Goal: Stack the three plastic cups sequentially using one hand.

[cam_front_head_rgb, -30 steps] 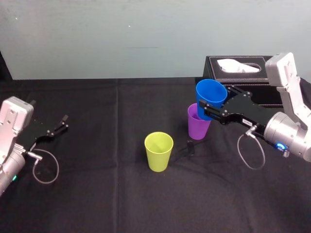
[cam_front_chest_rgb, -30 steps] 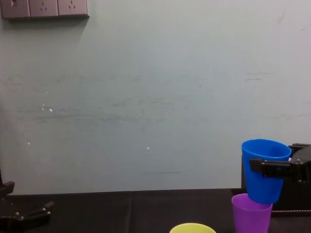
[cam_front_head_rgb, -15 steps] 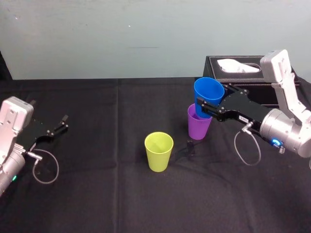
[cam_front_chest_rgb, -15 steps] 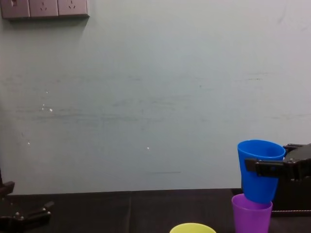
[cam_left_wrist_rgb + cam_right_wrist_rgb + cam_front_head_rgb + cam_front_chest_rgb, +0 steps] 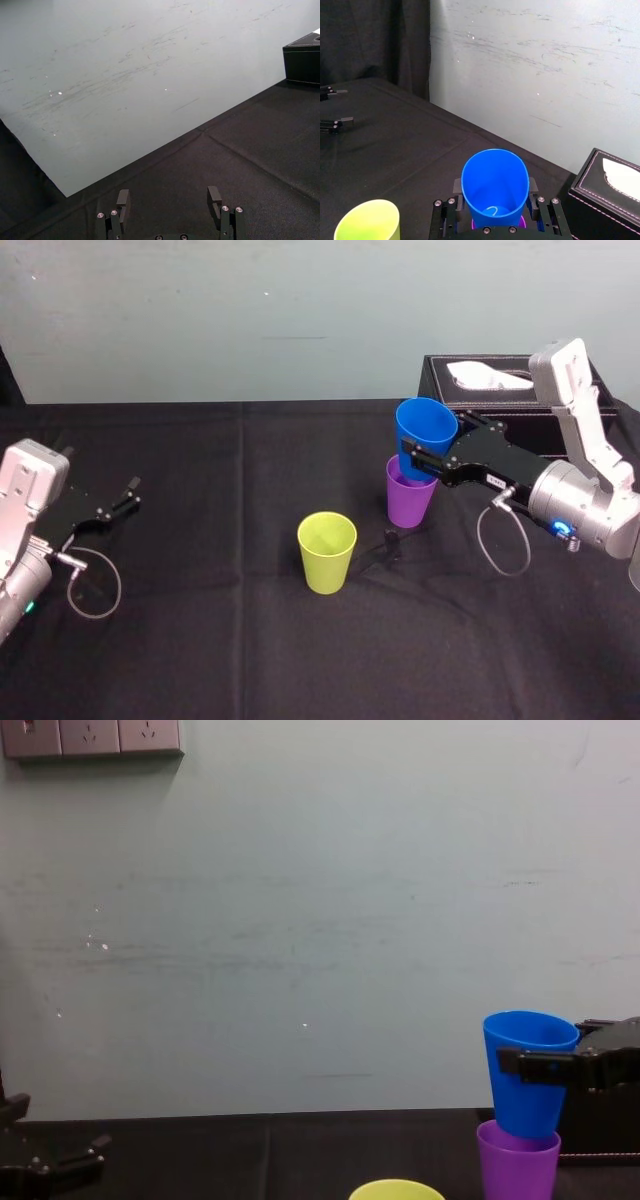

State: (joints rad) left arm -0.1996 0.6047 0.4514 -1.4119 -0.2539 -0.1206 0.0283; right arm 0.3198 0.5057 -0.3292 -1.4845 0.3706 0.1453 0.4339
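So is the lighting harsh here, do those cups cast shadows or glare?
Head view: soft, even light; the black cloth swallows any shadow beneath the yellow-green cup. Right wrist view: a small bright arc glints inside the blue cup, which the right gripper holds at the purple cup's mouth. Chest view: the wall is evenly lit, no hard cup shadow on it. The left gripper sits parked.

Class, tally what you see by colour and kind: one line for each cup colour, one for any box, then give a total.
Blue cup: 1
Purple cup: 1
Yellow-green cup: 1
Black tissue box: 1
Total: 4
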